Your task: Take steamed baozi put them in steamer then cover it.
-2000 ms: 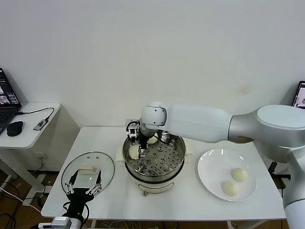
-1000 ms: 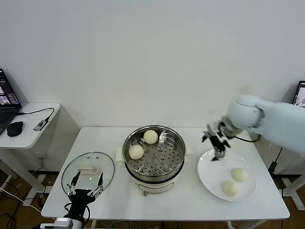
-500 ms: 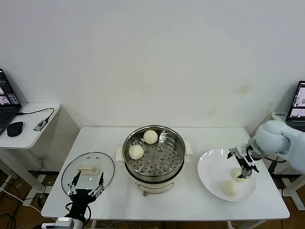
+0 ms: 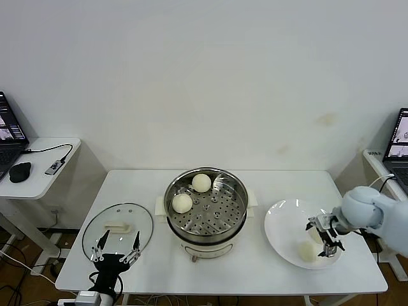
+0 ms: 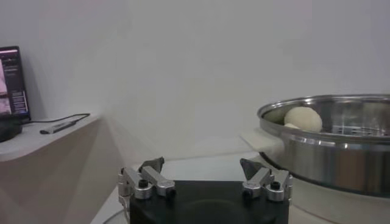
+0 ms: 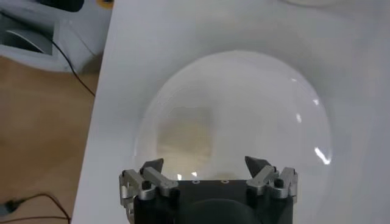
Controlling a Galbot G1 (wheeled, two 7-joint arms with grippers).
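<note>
The steel steamer [image 4: 206, 205] stands mid-table with two baozi in it, one at the back [image 4: 201, 183] and one at the left [image 4: 182, 203]. It also shows in the left wrist view [image 5: 332, 152] with a baozi [image 5: 303, 119]. My right gripper [image 4: 325, 240] is open and empty, low over the white plate [image 4: 284, 223]. A baozi [image 4: 308, 251] lies on the plate just beside it; another is mostly hidden behind the fingers. In the right wrist view the open gripper [image 6: 204, 164] hangs over a blurred baozi [image 6: 186, 137]. The glass cover [image 4: 118, 224] lies flat at the left. My left gripper [image 4: 115, 255] waits open before it.
A side table [image 4: 38, 169] at the far left holds a laptop, a mouse [image 4: 20, 171] and a cable. Another laptop edge shows at the far right [image 4: 400, 140]. The plate [image 6: 274, 109] lies close to the table's right edge.
My right arm left a baozi in the steamer, swung right to the plate and came down over the two baozi there. The left arm stayed put.
</note>
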